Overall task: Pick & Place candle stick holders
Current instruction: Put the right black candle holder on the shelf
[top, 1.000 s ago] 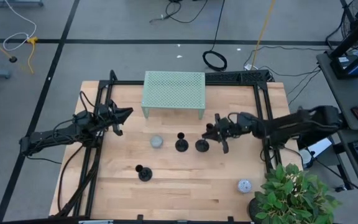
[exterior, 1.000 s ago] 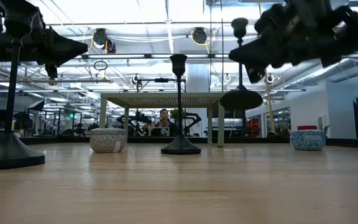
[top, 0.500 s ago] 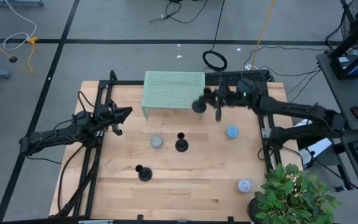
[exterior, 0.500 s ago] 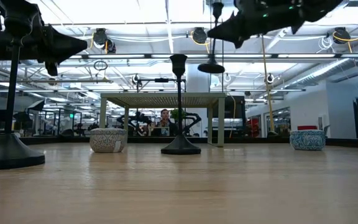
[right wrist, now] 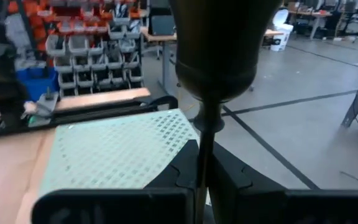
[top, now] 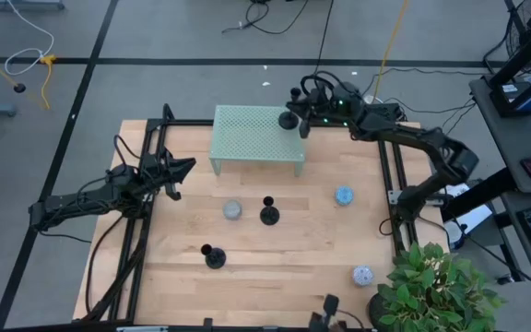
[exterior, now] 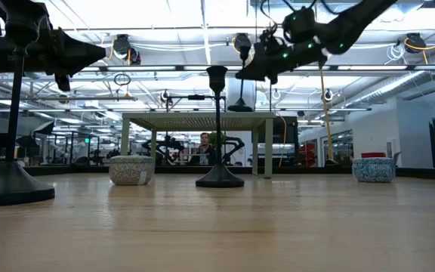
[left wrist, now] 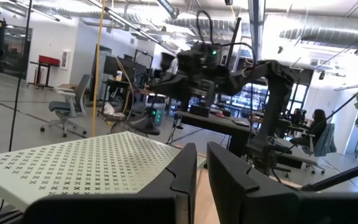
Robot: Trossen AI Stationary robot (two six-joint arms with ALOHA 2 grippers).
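The right gripper pinches a candle stick holder by its thin stem, holding it in the air above the right rear corner of the pale green perforated shelf. In the right wrist view the stem runs between the two dark fingers, and the cup top fills the upper part of the picture, so the dome base cannot be seen there. In the low view the held holder's base hangs just above the shelf top; whether it touches the mesh cannot be told. The right arm reaches in from the table's right rear corner.

Further out, a second holder stands upright on the wooden table in front of the shelf, with a small grey puck just to its left. A blue puck lies to the right of it, apart. A third holder stands nearer the front edge, left of centre. A whitish speckled puck sits near the front right corner, beside the leaves of a potted plant, which hides that corner of the table.

The left gripper waits over the table's left side, level with the shelf's front; in its wrist view the fingers stand close together with only a narrow gap and nothing between them. In the low view the arms are dark silhouettes against the ceiling lights, and little detail shows.
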